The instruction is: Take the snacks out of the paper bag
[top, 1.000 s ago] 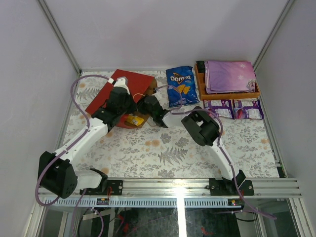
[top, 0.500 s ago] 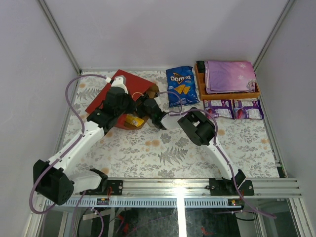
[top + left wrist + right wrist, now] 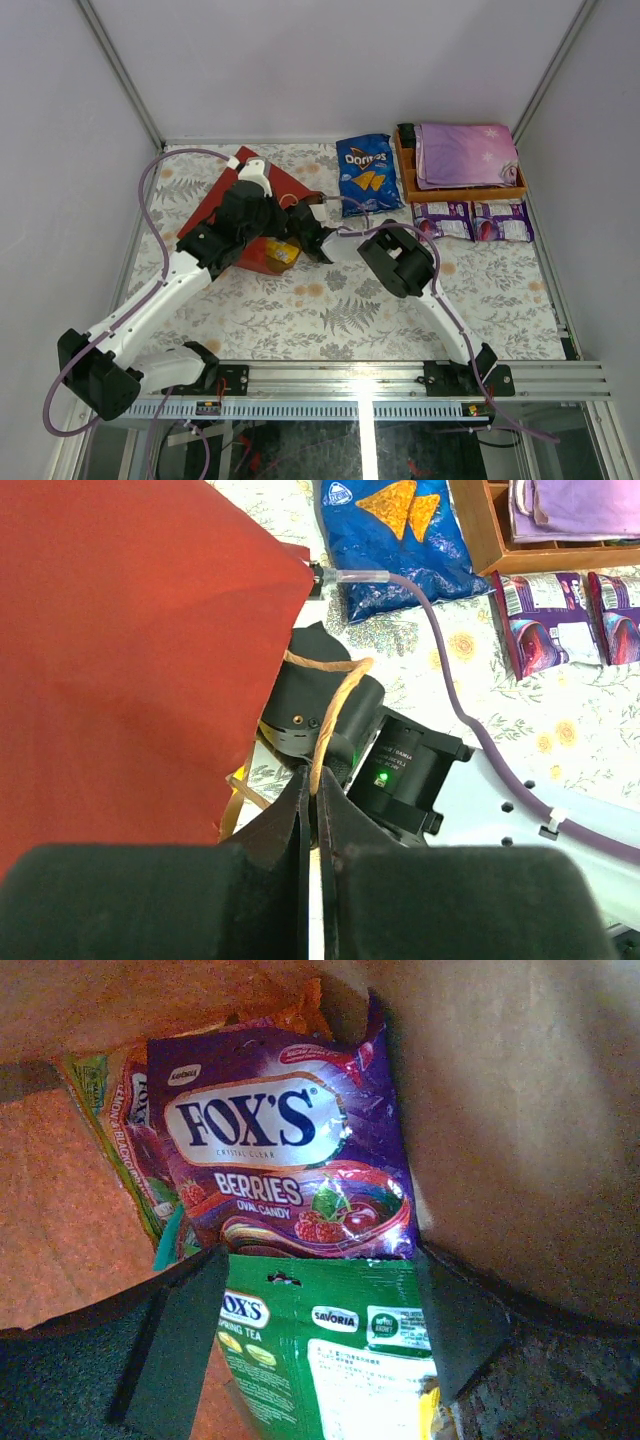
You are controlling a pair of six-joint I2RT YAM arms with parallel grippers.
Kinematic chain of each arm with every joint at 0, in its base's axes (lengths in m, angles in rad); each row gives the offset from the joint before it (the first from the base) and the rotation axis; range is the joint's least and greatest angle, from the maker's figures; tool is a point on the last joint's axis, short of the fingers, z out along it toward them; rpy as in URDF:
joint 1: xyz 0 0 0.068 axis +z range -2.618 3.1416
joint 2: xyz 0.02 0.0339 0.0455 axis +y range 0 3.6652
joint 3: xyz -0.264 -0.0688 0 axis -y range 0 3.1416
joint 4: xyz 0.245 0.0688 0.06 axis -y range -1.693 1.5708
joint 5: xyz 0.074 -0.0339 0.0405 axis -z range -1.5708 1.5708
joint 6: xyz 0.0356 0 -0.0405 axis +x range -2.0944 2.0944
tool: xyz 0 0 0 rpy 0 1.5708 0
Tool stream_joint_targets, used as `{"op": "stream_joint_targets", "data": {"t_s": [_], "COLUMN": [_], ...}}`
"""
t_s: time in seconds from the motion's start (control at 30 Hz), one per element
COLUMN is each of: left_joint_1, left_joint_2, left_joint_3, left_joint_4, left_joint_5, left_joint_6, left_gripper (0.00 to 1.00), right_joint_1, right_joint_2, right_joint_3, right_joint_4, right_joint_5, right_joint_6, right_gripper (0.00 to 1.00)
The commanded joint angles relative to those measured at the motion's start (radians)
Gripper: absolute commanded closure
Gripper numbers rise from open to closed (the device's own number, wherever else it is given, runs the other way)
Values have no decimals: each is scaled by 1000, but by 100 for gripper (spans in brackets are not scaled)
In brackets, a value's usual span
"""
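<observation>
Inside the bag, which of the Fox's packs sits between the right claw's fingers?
The green pack, lying between the open right claw's fingers. The purple berries pack lies beyond the fingertips, deeper in the paper bag.

Looked like robotics lab test cell. Plain white panel walls (image 3: 330,70) boxed in table (image 3: 330,310) under floral cover. Aluminium rail (image 3: 400,372) along near edge carried two bolted arm bases (image 3: 455,378). Purple cabling (image 3: 443,650) ran loose.

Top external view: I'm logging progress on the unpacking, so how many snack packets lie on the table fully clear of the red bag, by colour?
Large blue glossy Doritos bag: 1
Small purple glossy packs: 2
Total: 3
Yellow packet at the red paper bag mouth: not counted.
</observation>
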Motion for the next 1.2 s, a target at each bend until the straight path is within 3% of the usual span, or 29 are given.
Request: {"op": "stream_joint_targets", "data": {"t_s": [0.0, 0.2, 0.3, 0.47, 0.53, 0.57, 0.73, 0.87, 1.0, 1.17], "left_joint_1": [-22, -28, -31, -30, -31, -30, -30, -28, -4, 14], "left_joint_2": [-23, -21, -30, -46, -51, -54, -46, -38, -32, 22], "left_joint_3": [43, 49, 49, 43, 40, 39, 34, 33, 20, 39], "left_joint_4": [7, 1, 1, 0, -3, -5, -23, -52, -54, -81], "left_joint_5": [18, 27, 39, 37, 22, 15, -64, -182, -211, -244], "left_joint_6": [7, 11, 12, 17, 19, 21, 27, 26, 25, 18], "left_gripper": [100, 100, 100, 100, 100, 100, 100, 100, 100, 100], "right_joint_1": [29, 36, 34, 22, 18, 15, 11, 17, 29, 74], "right_joint_2": [11, 94, 127, 155, 150, 141, 10, -133, -268, -395], "right_joint_3": [66, 162, 180, 218, 214, 207, 63, -167, -331, -393], "right_joint_4": [-122, -95, -34, 52, 84, 92, 170, 243, 280, 221], "right_joint_5": [75, 52, 41, 13, 3, 1, 28, 60, 103, 121], "right_joint_6": [76, 102, 103, 41, 12, -2, -112, -180, -259, -380], "right_gripper": [18, 17, 28, 61, 91, 99, 100, 100, 100, 100]}}
